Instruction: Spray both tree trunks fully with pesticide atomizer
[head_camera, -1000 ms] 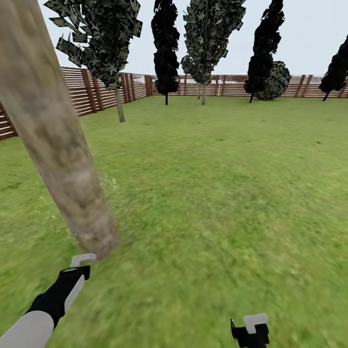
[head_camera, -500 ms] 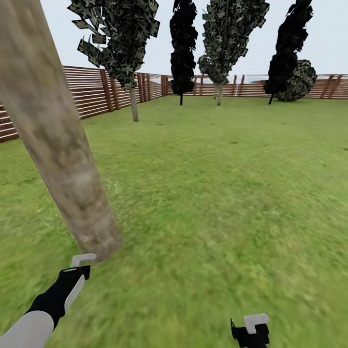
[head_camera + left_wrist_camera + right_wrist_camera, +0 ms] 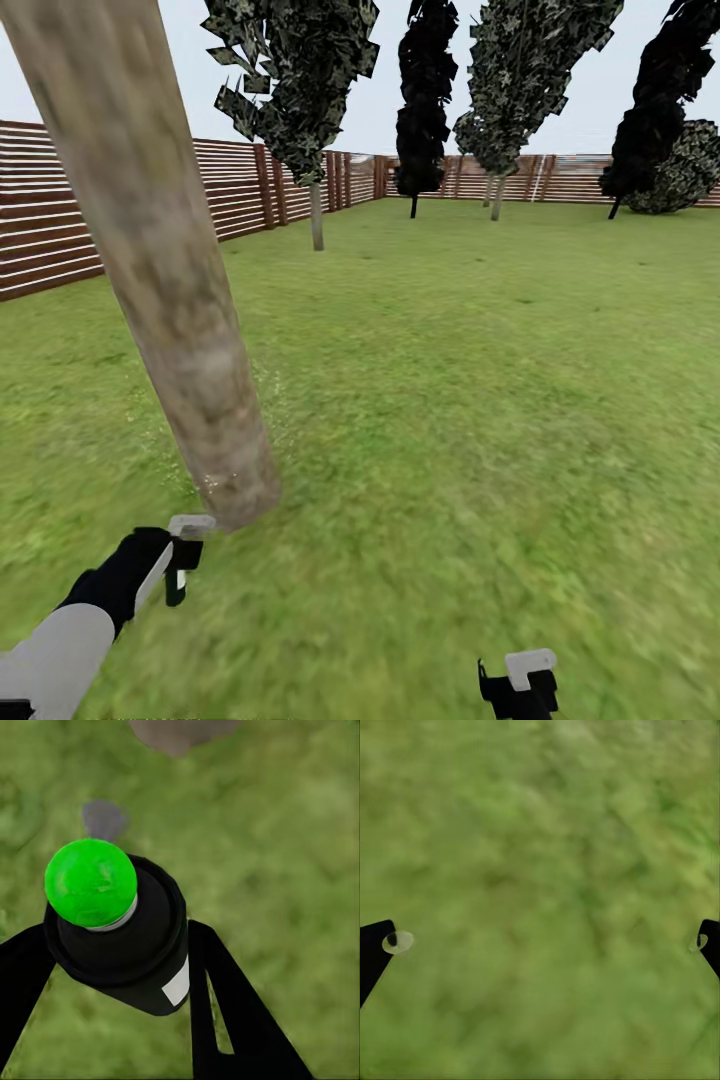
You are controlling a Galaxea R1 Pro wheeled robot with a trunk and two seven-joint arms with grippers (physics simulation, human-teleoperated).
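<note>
The whole head view has swung since the earlier pictures, so the camera has turned: the fence (image 3: 240,195) and the far trees slide to the right, and the near tree trunk (image 3: 165,260) now stands more upright and nearer the middle of the picture. The left arm has also changed a little, its tip now dipping toward the grass just below the foot of the trunk.

The left claw (image 3: 112,967) is clenched on the pesticide atomizer (image 3: 120,934), a black canister with a bright green round cap (image 3: 90,883), pinched between the two black fingers (image 3: 225,1012) so that the cap end faces up toward the wrist and the other end toward the ground near the trunk's base. That hold seems chosen to keep the nozzle aimed forward, ready to be swept along the bark. In the head view the same left claw (image 3: 180,560) hangs just beside the trunk's foot, close enough for spraying.

Pale specks of pesticide (image 3: 270,410) dust the grass on the right of the trunk's lower part; whether the bark itself is covered cannot be told from its mottled surface.

The right claw (image 3: 544,941) is released, fingers wide apart over bare lawn (image 3: 540,855), holding nothing; it sits low at the robot's right (image 3: 520,685), probably kept out of the way.
</note>
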